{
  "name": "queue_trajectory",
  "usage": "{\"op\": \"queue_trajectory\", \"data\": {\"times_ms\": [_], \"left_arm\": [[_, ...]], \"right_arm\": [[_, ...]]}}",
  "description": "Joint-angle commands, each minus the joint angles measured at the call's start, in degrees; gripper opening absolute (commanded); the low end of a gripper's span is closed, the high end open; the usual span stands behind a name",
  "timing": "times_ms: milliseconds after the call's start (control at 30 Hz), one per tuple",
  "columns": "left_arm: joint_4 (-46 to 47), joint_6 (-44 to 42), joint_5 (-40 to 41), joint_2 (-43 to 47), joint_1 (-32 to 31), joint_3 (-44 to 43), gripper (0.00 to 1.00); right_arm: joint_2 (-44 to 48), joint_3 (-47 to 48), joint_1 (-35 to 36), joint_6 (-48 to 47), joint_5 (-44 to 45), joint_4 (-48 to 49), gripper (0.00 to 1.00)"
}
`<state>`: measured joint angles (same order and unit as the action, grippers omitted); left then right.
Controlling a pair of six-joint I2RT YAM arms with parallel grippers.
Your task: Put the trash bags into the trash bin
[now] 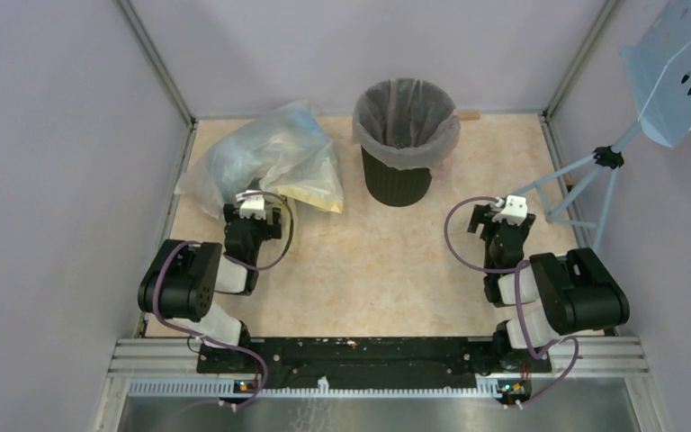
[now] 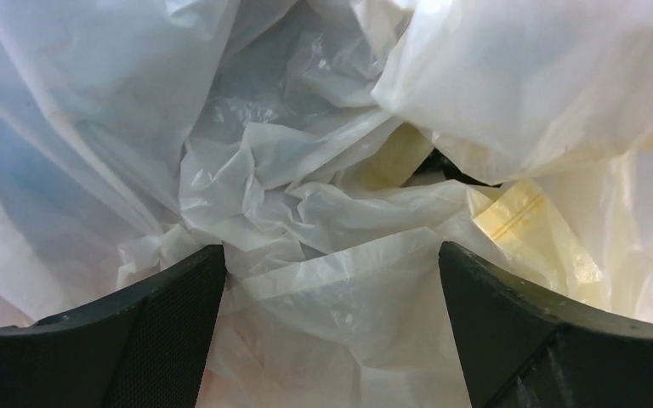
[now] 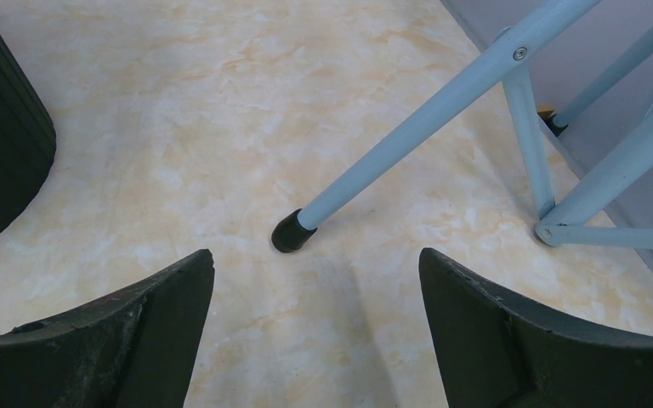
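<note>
From above, the trash bin (image 1: 398, 178) stands upright at the back middle of the marbled beige worktop (image 1: 387, 261). A thin pale liner (image 1: 405, 112) is folded out over its rim. The heap of trash bags (image 1: 265, 153) lies in the back left corner, close beside the bin and not inside it. Only this view shows both arms at once, along with the pale blue stand (image 1: 675, 72) whose perforated shelf overhangs the right side. The left gripper (image 1: 250, 196) sits at the near edge of the heap. Its wrist camera shows what the overhead view cannot: crumpled see-through film (image 2: 306, 195) fills the frame, bluish at the left and milky in the middle. A yellowish zip-seal pouch (image 2: 523, 229) shows through at the right. The left gripper (image 2: 330, 259) has its jaws spread wide; film bulges into the gap but nothing is pinched. The right gripper (image 1: 501, 216) is near the stand's legs. Its wrist camera shows the right gripper (image 3: 315, 259) with jaws equally wide and holding nothing above bare worktop (image 3: 178, 102). A stand leg (image 3: 425, 119) with a black rubber foot (image 3: 292, 232) rests just ahead. The bin's ribbed wall (image 3: 0, 144) shows at the left edge.
</note>
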<state>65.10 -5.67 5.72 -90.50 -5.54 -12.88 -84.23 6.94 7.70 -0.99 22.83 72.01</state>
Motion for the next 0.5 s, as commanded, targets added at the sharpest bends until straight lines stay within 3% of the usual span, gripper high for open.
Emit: {"op": "queue_trajectory", "data": {"times_ms": [0,467], "left_arm": [[1.8,0.9,-2.4,1.0,0.4,-2.7,0.99],[1.6,0.8,-2.5,0.9,0.5,-2.9,0.99]], "right_arm": [[0.0,1.4,-0.2,0.2,0.3,3.6,0.89],[0.0,1.4,-0.2,0.2,0.3,3.6,0.9]]}}
